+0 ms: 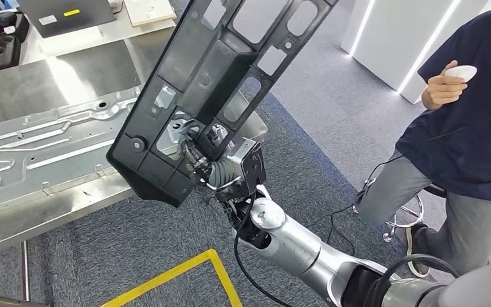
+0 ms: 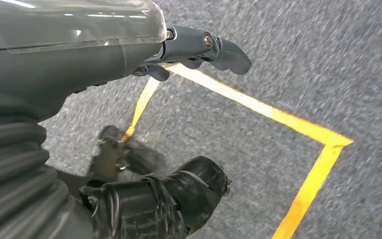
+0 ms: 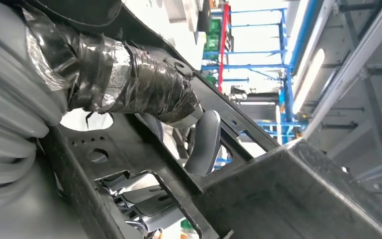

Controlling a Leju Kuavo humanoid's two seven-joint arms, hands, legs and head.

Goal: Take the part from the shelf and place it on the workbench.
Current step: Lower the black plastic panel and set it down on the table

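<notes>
One hand is doing all the carrying: my right hand (image 1: 208, 167) has its fingers (image 3: 204, 142) hooked through an opening in the black part (image 1: 211, 83), holding it tilted in the air over the counter (image 1: 13, 217) edge, near the metal panel (image 1: 45, 147). I judge that grip keeps it steady for lowering. My left hand (image 2: 129, 59) hangs over the floor holding nothing, fingers apart.

Part (image 1: 217, 83) above workbench (image 1: 51, 77) edge
</notes>
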